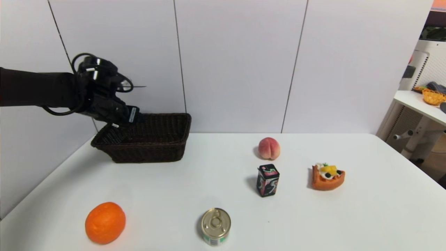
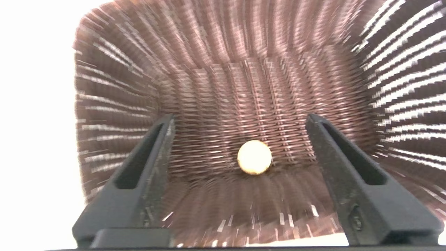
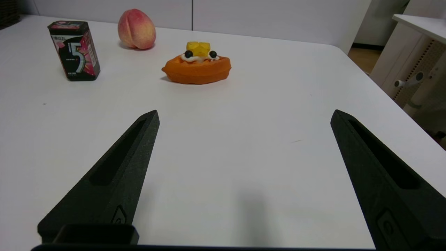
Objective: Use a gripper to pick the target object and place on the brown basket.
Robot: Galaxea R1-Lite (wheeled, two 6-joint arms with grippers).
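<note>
Dark brown woven wicker, rectangular with flaring sides — the brown basket [image 1: 153,143] stands at the far left of the white table [image 1: 313,216], close to the wall. The left gripper [image 1: 120,126], a black two-finger claw on a black arm with looped cables, hangs over the basket's left end, tips pointing down into it. In the left wrist view its jaws stand wide apart with nothing between them, and the tiny round brass-gold cylinder [image 2: 254,157] lies on the basket's woven floor [image 2: 244,97], apart from both fingers [image 2: 150,153].

The right gripper [image 3: 244,116] hovers low over bare table on the right side, jaws spread wide and empty. Beyond it stand a dark chewing-gum box marked 5 [image 3: 74,50], a pink peach [image 3: 136,29] and an orange waffle toy topped with fruit [image 3: 197,64]. Near the front edge sit a round orange [image 1: 105,222] and a silver-topped tin can [image 1: 216,226] — well apart from the basket.
</note>
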